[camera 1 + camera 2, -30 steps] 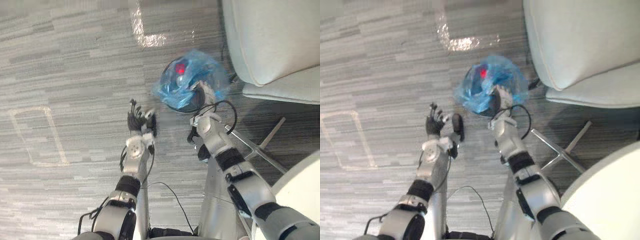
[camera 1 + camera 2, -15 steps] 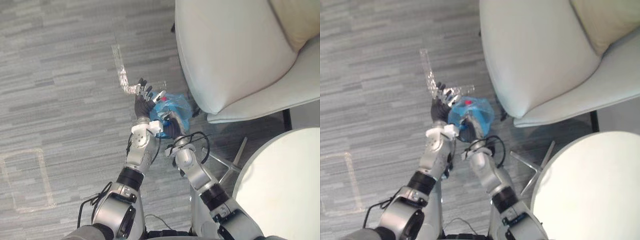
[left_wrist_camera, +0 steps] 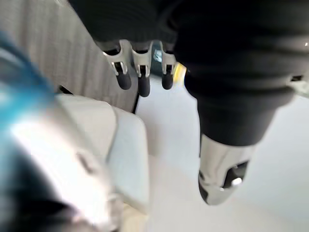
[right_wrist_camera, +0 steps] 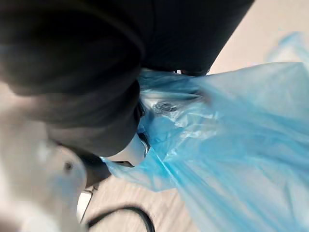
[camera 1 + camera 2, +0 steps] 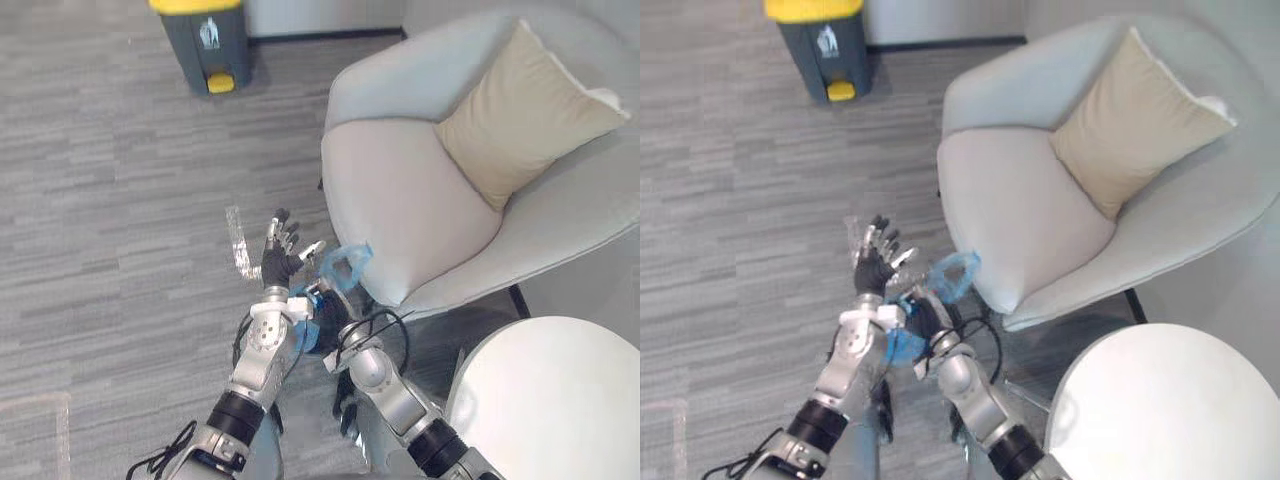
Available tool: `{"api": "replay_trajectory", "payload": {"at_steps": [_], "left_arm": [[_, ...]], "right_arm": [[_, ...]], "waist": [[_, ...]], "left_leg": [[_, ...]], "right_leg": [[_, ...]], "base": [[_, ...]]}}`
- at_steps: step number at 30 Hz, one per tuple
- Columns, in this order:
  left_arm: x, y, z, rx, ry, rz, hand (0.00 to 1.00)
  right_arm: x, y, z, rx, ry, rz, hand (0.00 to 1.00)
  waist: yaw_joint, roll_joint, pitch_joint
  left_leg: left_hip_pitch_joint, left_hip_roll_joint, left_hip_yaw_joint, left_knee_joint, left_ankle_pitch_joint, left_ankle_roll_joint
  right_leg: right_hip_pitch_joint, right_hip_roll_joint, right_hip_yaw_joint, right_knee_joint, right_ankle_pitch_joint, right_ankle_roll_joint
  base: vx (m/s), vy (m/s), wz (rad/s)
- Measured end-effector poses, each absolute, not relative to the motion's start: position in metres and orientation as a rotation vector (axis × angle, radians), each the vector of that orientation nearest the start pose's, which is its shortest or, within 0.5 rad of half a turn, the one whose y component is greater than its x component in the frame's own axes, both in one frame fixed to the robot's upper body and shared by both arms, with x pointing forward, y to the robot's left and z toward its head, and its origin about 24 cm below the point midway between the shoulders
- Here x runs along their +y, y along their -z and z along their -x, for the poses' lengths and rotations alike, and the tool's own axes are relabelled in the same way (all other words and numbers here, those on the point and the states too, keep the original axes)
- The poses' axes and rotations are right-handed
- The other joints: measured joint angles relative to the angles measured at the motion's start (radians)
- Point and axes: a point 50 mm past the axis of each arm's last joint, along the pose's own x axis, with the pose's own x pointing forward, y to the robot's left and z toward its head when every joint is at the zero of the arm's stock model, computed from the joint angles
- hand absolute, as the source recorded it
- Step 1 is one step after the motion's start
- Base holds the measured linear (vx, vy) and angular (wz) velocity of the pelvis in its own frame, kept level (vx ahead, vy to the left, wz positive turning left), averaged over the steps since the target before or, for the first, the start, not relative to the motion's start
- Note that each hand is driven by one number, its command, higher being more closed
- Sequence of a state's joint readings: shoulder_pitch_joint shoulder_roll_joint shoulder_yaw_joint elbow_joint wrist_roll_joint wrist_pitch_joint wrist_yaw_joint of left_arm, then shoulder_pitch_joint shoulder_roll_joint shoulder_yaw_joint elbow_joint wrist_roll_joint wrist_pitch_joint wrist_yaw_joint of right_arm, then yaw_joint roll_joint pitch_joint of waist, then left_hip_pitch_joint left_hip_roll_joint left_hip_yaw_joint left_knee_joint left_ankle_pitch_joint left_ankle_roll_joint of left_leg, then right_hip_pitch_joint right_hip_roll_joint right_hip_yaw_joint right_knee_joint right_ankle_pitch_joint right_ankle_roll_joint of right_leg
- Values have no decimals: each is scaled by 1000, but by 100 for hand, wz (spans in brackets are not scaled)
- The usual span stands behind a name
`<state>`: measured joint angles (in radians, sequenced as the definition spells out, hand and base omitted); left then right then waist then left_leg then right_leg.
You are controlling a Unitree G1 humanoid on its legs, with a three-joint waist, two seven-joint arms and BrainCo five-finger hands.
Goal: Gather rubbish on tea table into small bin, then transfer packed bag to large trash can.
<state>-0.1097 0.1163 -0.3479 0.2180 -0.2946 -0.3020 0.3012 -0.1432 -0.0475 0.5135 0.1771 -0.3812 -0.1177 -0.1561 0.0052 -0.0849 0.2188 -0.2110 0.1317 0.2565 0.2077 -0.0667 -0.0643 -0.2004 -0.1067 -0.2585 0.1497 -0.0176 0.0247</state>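
Lifted off the floor since a second ago, the blue bag [image 5: 345, 270] hangs from the right hand [image 5: 328, 312], fingers clenched on its neck, beside the armchair [image 5: 400, 190]. The left hand [image 5: 278, 258] is spread open, empty. Best to carry the bag clear of that armchair towards the large trash can [image 5: 205, 45].

Crumpled blue bag [image 4: 231, 140] gripped by right robot hand [image 5: 328, 312]; yellow-lidded grey trash can [image 5: 210, 45] well apart.
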Motion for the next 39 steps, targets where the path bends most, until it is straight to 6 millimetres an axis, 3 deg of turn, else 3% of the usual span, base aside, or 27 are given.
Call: {"api": "replay_trajectory", "payload": {"at_steps": [3,6,8,9,12,15,16,19,21,25,28,30,32,36,39], "left_arm": [[121,10,-222,68,74,-49,0],[120,40,-187,238,145,-27,0],[117,47,-183,273,181,-20,0],[118,50,-183,313,186,72,0],[132,52,-187,335,157,119,0],[181,78,-193,449,-22,55,0],[213,93,-189,541,-145,9,0],[256,109,-174,690,-298,-53,0],[269,109,-173,730,-317,-89,0],[255,102,-181,666,-249,-110,0],[204,50,-193,346,-98,-57,0],[159,10,-196,103,38,-113,0],[147,6,-199,48,77,-136,0],[147,6,-203,39,76,-208,0],[139,-21,-210,-88,120,-211,0]], "right_arm": [[-43,-30,-246,-154,-419,471,100],[-50,-29,-247,-143,-416,459,100],[-50,-29,-247,-139,-416,454,100],[-51,-28,-247,-131,-424,442,100],[-53,-28,-247,-121,-431,433,100],[-64,-30,-252,-116,-404,430,100],[-66,-34,-253,-131,-399,419,100],[-67,-38,-252,-147,-410,389,100],[-67,-38,-251,-144,-427,363,100],[-66,-33,-247,-132,-447,357,100],[-72,-35,-250,-140,-406,366,100],[-73,-41,-255,-162,-396,377,100],[-72,-47,-256,-189,-388,371,100],[-72,-68,-256,-282,-367,339,100],[-73,-76,-255,-322,-361,334,100]], "waist": [[4,1,-45],[12,3,-55],[18,6,-70],[22,7,-85],[20,13,-106],[8,22,-114],[1,25,-117],[-4,22,-120],[-7,23,-119],[-9,27,-132],[-3,30,-138],[11,42,-153],[26,54,-160],[27,48,-165],[26,46,-166]], "left_leg": [[43,-5,6,-37,0,-1],[93,-15,12,-69,1,-2],[120,-20,18,-89,3,-2],[129,-22,30,-100,6,-1],[150,-25,43,-117,11,0],[192,-35,42,-165,35,-2],[202,-37,44,-184,44,-2],[220,-37,59,-208,54,-6],[229,-40,63,-209,58,-6],[250,-50,59,-221,59,-4],[252,-58,44,-255,63,0],[254,-74,27,-296,88,10],[260,-76,22,-291,88,11],[267,-83,19,-293,87,11],[270,-86,19,-299,87,13]], "right_leg": [[30,2,6,-23,1,1],[79,3,16,-58,7,12],[99,2,25,-70,10,16],[99,2,36,-72,12,17],[116,4,51,-97,27,21],[152,9,52,-134,44,24],[161,13,54,-153,55,24],[169,20,67,-176,70,22],[184,21,71,-198,84,23],[204,18,74,-210,88,26],[198,11,67,-210,76,38],[187,4,50,-201,70,46],[195,-1,51,-197,73,45],[202,-3,49,-197,72,46],[201,-5,50,-194,71,48]], "base": [[120,18,-7],[49,30,-3],[-9,33,-11],[-23,36,-23],[-18,19,-17],[-13,2,1],[0,0,0],[-6,-13,-14],[3,-8,-11],[-4,14,-5],[-10,15,15],[16,27,26],[37,26,6],[9,5,0],[0,0,0]]}}
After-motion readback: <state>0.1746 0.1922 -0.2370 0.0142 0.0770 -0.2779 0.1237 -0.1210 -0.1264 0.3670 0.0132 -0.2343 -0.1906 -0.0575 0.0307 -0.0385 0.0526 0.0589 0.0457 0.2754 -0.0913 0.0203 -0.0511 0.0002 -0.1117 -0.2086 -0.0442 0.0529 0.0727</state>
